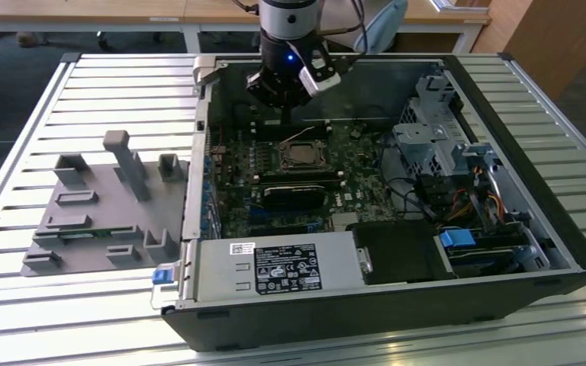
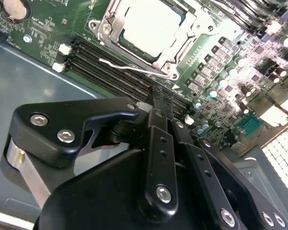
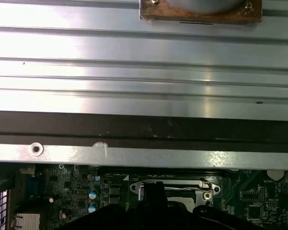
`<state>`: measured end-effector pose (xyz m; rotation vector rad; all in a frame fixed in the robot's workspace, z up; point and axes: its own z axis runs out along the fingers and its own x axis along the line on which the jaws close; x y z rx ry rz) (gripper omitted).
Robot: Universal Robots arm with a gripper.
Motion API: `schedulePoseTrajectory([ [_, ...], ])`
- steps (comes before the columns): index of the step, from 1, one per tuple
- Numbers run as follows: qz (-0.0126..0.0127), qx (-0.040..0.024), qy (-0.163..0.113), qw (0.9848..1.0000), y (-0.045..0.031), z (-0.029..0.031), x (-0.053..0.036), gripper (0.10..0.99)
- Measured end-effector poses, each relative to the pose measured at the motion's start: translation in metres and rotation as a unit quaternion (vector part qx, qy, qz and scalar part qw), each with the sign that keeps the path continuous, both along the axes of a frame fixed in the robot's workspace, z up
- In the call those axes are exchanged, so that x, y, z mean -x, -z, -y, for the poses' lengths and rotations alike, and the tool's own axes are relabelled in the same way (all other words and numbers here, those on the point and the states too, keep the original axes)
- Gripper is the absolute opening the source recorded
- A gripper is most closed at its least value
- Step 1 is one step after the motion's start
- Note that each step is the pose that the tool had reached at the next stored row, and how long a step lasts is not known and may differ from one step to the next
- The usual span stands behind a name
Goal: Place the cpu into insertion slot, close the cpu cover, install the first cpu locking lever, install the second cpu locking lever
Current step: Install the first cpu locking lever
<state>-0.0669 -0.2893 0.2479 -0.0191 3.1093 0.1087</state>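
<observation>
The cpu (image 2: 151,26) is sitting under the lowered cpu cover (image 2: 191,34) and the gripper (image 2: 156,98) (fingers pinched together, empty) is hovering just beside the loose first locking lever (image 2: 134,68) - it is probably needing a steady downward push

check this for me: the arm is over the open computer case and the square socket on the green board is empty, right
Not quite. The arm's gripper is over the open case, but the socket is not empty: the second wrist view shows the pale chip sitting in it, with a metal frame around it.
</observation>
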Motion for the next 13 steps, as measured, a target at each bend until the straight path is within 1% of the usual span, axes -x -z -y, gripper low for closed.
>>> schedulePoseTrajectory([
  [3,-0.0001,0.0001,0.005,1.0000,0.0034,0.0001,-0.0003,0.118],
  [7,-0.0001,-0.0001,0.007,1.0000,0.0090,0.0001,-0.0031,0.118],
  [13,-0.0001,0.0000,0.007,1.0000,0.0110,0.0001,-0.0100,0.118],
])
